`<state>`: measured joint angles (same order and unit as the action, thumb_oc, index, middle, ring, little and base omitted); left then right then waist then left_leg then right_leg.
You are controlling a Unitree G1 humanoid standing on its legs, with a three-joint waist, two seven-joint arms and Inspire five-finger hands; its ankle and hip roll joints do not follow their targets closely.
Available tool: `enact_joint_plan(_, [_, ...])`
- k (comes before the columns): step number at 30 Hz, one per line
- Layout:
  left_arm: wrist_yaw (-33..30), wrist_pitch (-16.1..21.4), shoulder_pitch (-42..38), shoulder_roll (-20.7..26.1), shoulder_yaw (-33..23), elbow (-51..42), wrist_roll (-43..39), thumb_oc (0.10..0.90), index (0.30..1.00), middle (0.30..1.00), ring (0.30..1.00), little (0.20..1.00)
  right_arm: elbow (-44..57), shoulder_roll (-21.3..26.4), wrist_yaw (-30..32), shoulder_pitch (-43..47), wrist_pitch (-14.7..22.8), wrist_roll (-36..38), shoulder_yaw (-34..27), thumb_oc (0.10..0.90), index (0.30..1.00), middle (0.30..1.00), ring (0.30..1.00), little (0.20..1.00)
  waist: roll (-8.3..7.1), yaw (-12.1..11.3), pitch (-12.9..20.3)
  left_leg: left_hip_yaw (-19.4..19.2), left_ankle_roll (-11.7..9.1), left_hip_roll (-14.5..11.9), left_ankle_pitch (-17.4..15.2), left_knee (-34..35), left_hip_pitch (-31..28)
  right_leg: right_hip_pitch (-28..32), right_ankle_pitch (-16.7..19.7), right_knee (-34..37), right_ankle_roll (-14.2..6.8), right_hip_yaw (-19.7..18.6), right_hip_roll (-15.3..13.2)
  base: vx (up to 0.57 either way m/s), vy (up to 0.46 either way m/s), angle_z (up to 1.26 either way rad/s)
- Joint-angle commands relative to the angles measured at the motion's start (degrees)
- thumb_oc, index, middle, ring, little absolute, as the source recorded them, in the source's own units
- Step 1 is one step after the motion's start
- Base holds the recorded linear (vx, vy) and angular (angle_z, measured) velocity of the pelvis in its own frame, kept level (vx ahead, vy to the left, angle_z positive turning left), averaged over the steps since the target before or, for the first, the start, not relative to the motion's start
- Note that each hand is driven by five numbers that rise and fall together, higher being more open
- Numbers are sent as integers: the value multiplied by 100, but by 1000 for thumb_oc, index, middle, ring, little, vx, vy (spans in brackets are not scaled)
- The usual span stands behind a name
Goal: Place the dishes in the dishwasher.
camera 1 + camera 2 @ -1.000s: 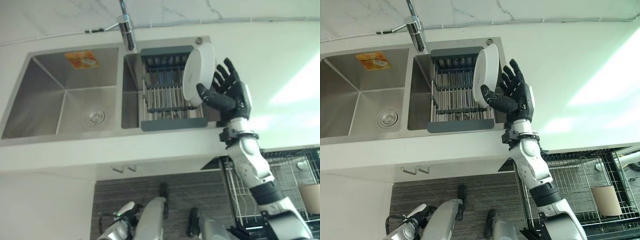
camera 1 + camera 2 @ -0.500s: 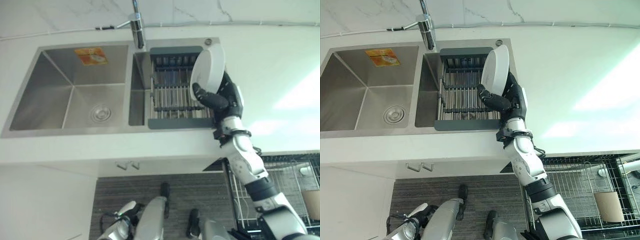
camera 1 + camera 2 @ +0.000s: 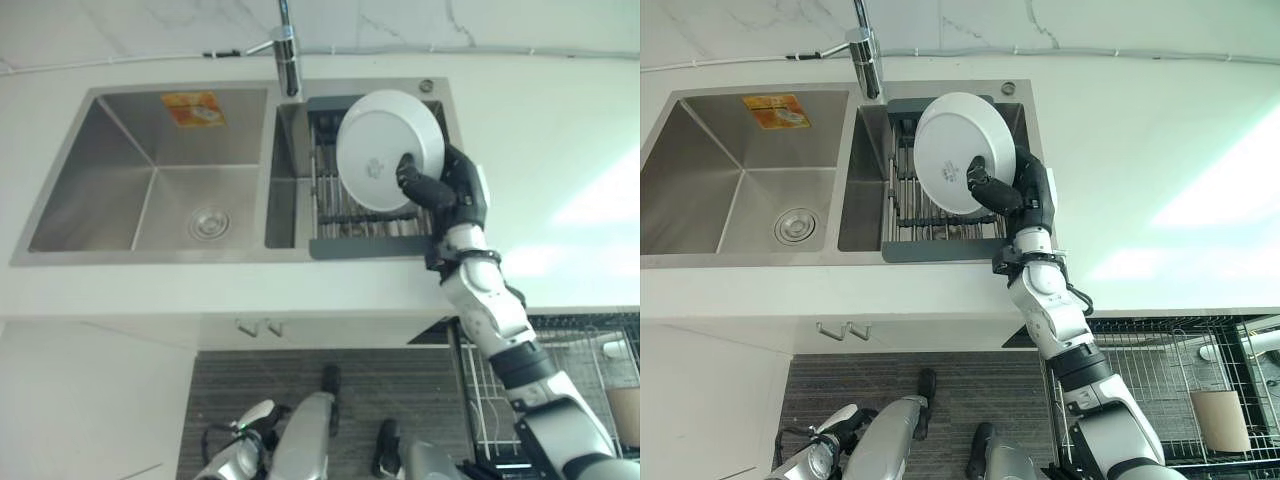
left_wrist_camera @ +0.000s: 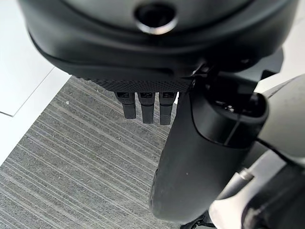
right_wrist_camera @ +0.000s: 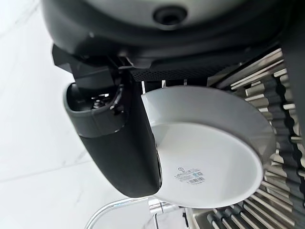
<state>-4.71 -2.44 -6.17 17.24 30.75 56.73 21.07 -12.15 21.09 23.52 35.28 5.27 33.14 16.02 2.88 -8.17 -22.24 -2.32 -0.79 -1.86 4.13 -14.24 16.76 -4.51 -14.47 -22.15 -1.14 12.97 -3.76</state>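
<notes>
A white plate (image 3: 388, 148) hangs tilted over the drying rack (image 3: 330, 218) in the sink's right basin, its underside facing the head camera. My right hand (image 3: 455, 195) is shut on the plate's right edge. Its thumb (image 5: 119, 143) presses on the underside (image 5: 214, 152) and its fingers lie behind the plate. My left hand (image 4: 145, 107) hangs low beside the body over the floor, with its fingers straight and nothing in it.
The steel double sink has a bare left basin (image 3: 150, 185) with a drain, and a faucet (image 3: 288, 50) behind the divider. A white countertop (image 3: 560, 130) surrounds it. A pulled-out wire dishwasher rack (image 3: 575, 355) with a cup (image 3: 625, 410) sits below at the lower right.
The right hand's spread fingers have closed on the plate. The plate has swung from edge-on to face the camera and moved left over the rack. The head camera has shifted too.
</notes>
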Motion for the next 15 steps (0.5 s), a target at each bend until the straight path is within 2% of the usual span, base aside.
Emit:
enact_joint_plan(1, [-217, 171, 130, 95, 184, -133, 193, 800, 900, 900, 900, 900, 334, 252, 345, 483, 1038, -351, -228, 400, 300, 300, 300, 300, -46, -33, 386, 77, -436, -232, -505, -295, 342, 322, 141, 496, -343, 138, -132, -39, -12, 1])
enact_joint_plan(5, [-249, 229, 84, 72, 199, -55, 231, 800, 900, 900, 900, 900, 360, 127, 234, 480, 1631, -6, -244, 400, 300, 300, 300, 300, -37, -9, 459, 75, -429, -226, -543, -295, 283, 326, 142, 496, -351, 136, -141, -59, -26, 0])
enact_joint_plan(8, [-245, 254, 28, 54, 213, 32, 284, 800, 900, 900, 900, 900, 491, -27, -249, 409, 2169, 488, -260, 400, 300, 300, 300, 300, -54, 38, 542, 60, -412, -219, -585, -295, 213, 331, 148, 496, -359, 118, -140, -61, -45, 0])
enact_joint_plan(9, [-225, 271, -22, 51, 225, 111, 335, 800, 900, 900, 900, 900, 663, -142, -443, 375, 2529, 515, -288, 400, 300, 300, 300, 300, -73, 88, 575, 56, -403, -219, -616, -295, 154, 337, 159, 496, -370, 83, -135, -47, -46, -1])
enact_joint_plan(12, [-172, 204, -105, -13, 280, 235, 404, 800, 900, 900, 900, 900, 1166, -271, -472, 169, 2789, 294, -323, 400, 300, 300, 300, 300, -95, 236, 677, 34, -372, -239, -670, -295, 73, 301, 180, 496, -376, -31, -110, -23, -40, -10])
enact_joint_plan(13, [-168, 145, -113, -63, 281, 310, 320, 800, 900, 900, 900, 900, 1468, -282, -578, -42, 2945, 514, -407, 400, 300, 300, 300, 300, -95, 352, 720, -2, -359, -278, -700, -295, 25, 267, 181, 496, -370, -126, -82, -38, -35, -21])
enact_joint_plan(15, [-153, 90, -169, -129, 256, 431, 101, 800, 900, 900, 900, 900, 2024, -259, -990, -466, 3026, 1231, -629, 400, 300, 300, 300, 300, -87, 619, 735, -142, -379, -399, -717, -295, -28, 165, 203, 496, -374, -330, -29, -80, -17, -43])
